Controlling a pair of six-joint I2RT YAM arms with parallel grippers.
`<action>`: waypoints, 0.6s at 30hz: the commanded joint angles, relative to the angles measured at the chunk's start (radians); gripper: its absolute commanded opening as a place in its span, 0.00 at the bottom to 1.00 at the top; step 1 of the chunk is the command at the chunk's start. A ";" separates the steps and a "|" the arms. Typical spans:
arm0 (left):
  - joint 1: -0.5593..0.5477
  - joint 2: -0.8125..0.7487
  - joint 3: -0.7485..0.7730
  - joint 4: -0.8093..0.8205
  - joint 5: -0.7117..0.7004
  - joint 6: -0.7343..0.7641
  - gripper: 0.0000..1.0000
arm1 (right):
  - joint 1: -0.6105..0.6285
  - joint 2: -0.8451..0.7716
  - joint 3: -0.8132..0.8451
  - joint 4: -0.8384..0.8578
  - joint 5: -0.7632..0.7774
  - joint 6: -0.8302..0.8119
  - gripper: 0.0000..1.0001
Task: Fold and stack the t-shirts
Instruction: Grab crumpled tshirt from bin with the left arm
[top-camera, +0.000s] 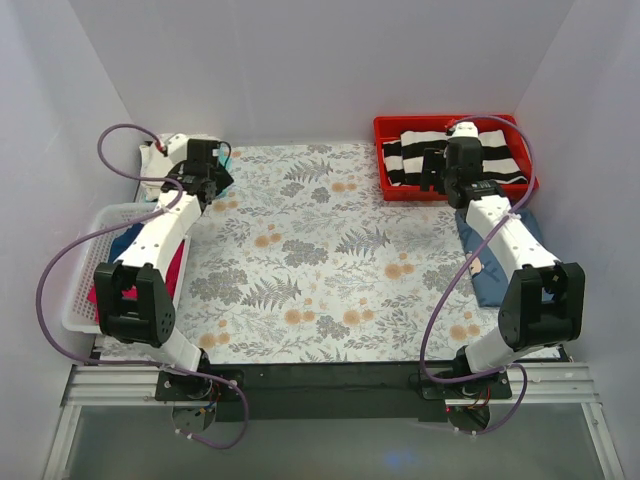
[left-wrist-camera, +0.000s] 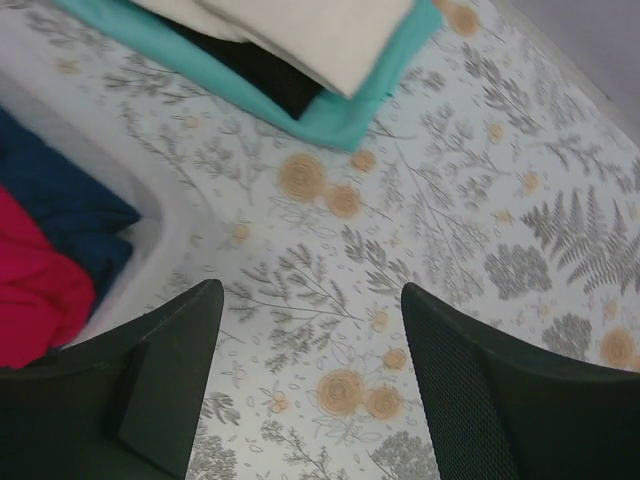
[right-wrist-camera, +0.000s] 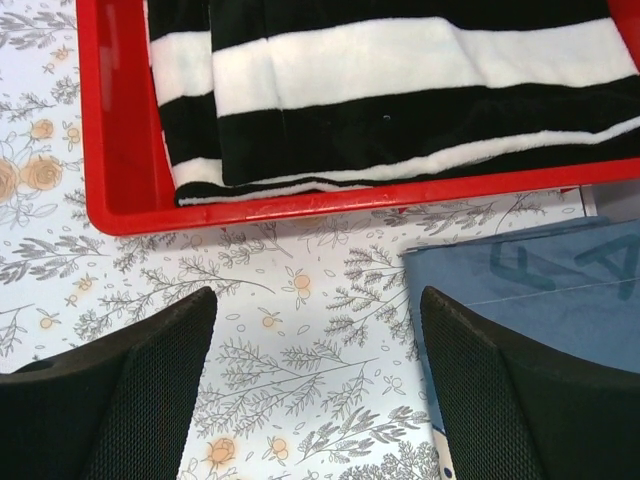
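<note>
A white basket (top-camera: 82, 285) sits against the left edge of the floral table cover (top-camera: 320, 260). In it lie a crimson t-shirt (left-wrist-camera: 35, 290) and, further from the arm bases, a navy t-shirt (left-wrist-camera: 60, 200), both loosely bunched and touching.

The left hand (left-wrist-camera: 310, 293) hangs over the cover's far-left part, just inside the basket's corner. Its two dark fingers are spread wide, with only printed ferns and flowers between them, and it holds nothing.

At the cover's far-left corner lies a folded stack. The cream t-shirt (left-wrist-camera: 320, 35) is on top, the black t-shirt (left-wrist-camera: 260, 75) shows under it, and the teal t-shirt (left-wrist-camera: 350, 115) is underneath, its corner sticking out onto the print.

At the cover's far-right corner stands a red tray (right-wrist-camera: 110, 150) holding a folded black-and-white striped garment (right-wrist-camera: 400, 70).

The right hand (right-wrist-camera: 318, 295) hovers over the cover just in front of that tray's near wall. Its fingers are wide apart and it grips nothing.

A blue cloth (right-wrist-camera: 530, 290) with faint lettering lies flat along the cover's right edge, close to the tray but apart from it. It may be another tee, though the view does not settle that.
</note>
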 joint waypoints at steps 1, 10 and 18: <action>0.118 -0.061 0.011 -0.179 -0.147 -0.134 0.71 | 0.004 -0.043 -0.031 0.016 -0.026 0.005 0.87; 0.356 -0.078 -0.048 -0.259 -0.053 -0.177 0.67 | 0.006 -0.054 -0.079 0.017 -0.033 0.008 0.86; 0.472 -0.059 -0.122 -0.322 -0.024 -0.216 0.64 | 0.007 -0.071 -0.114 0.017 -0.035 0.018 0.85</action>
